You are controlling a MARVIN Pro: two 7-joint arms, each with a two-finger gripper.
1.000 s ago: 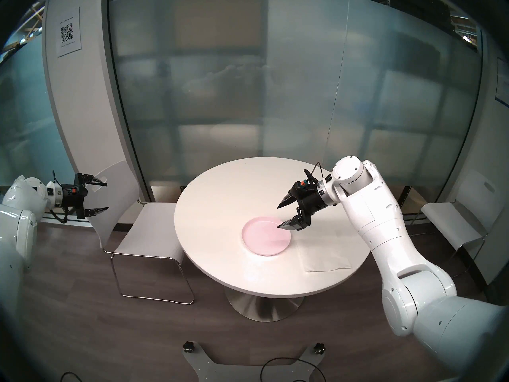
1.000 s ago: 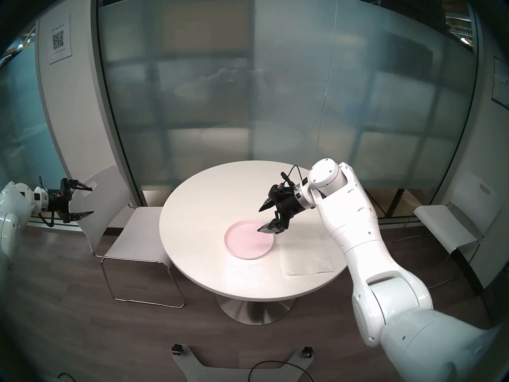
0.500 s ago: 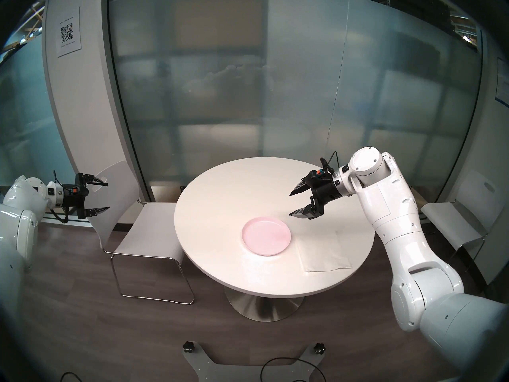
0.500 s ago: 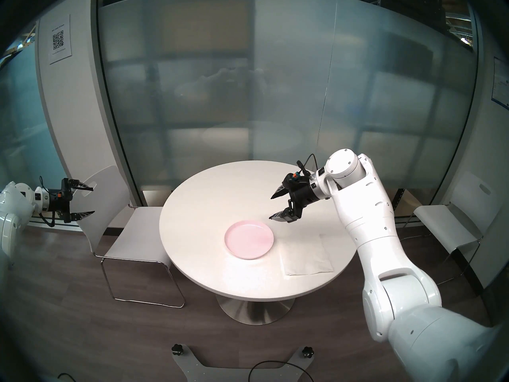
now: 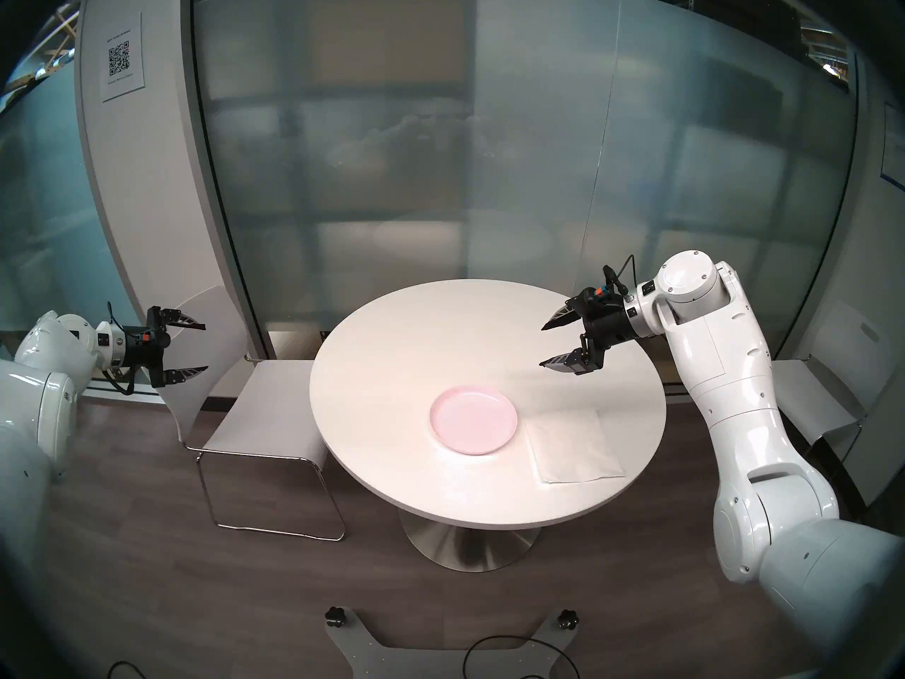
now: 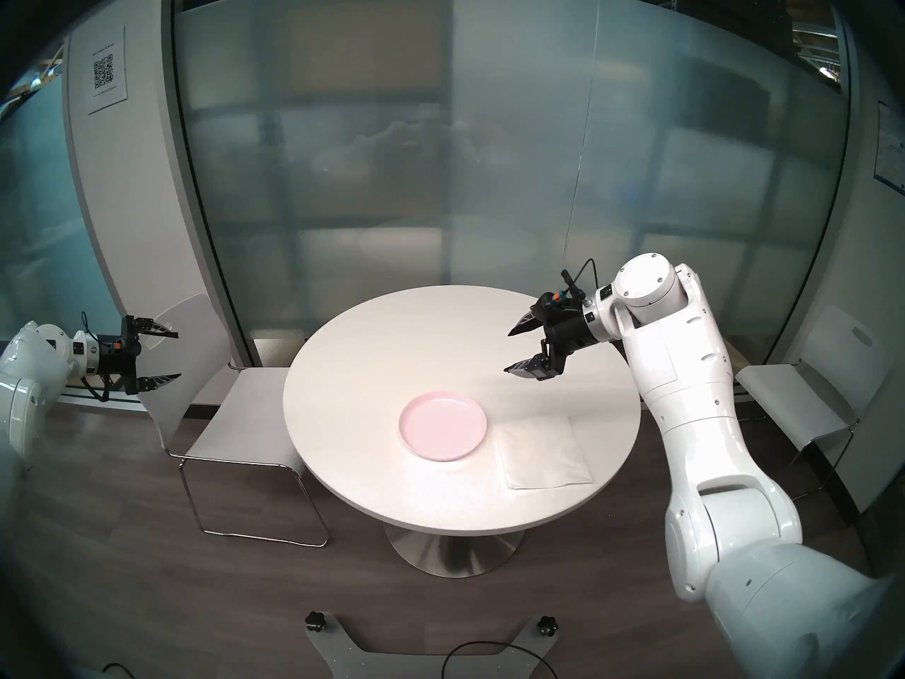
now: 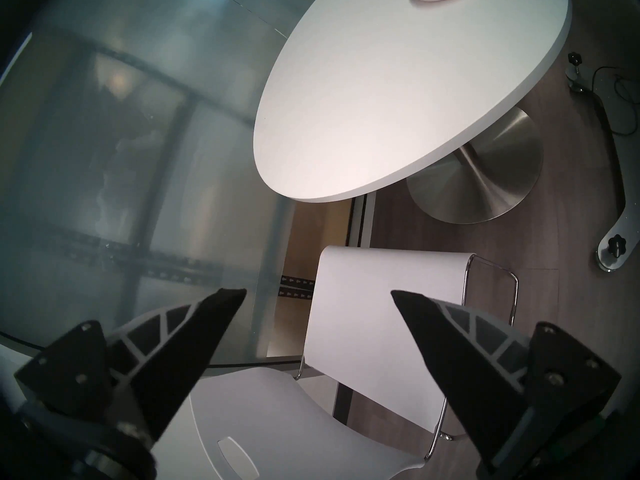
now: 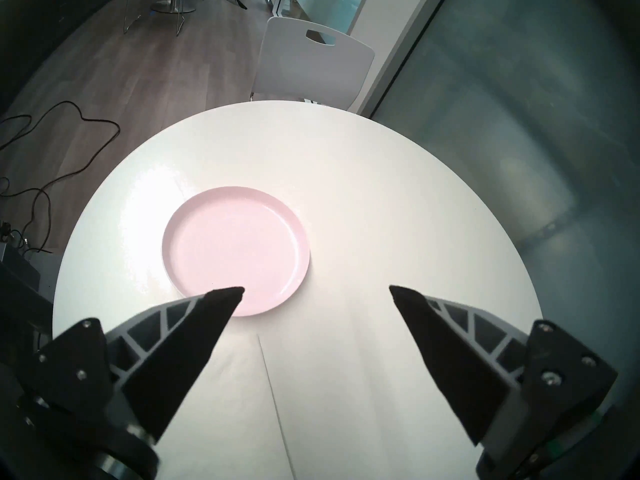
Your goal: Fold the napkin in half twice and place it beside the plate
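Note:
The white napkin (image 5: 573,447) (image 6: 542,452) lies flat as a folded rectangle on the round white table (image 5: 392,349), just right of the pale pink plate (image 5: 473,426) (image 6: 443,432), close to it but apart. My right gripper (image 5: 542,346) (image 6: 509,351) is open and empty, raised above the table's far right part, behind the napkin. In the right wrist view the plate (image 8: 235,250) sits ahead and the napkin (image 8: 239,399) lies below the fingers. My left gripper (image 5: 204,348) (image 6: 177,356) is open and empty, far left over a chair.
A white chair (image 5: 254,403) stands left of the table, under my left gripper (image 7: 317,292). Another white chair (image 5: 813,394) stands at the right behind my right arm. Frosted glass wall behind the table. My base plate (image 5: 450,648) and cables lie on the floor in front.
My right gripper has drawn back from over the plate's right rim, up and to the right, staying open. The left gripper has shifted slightly right. Napkin and plate have not moved.

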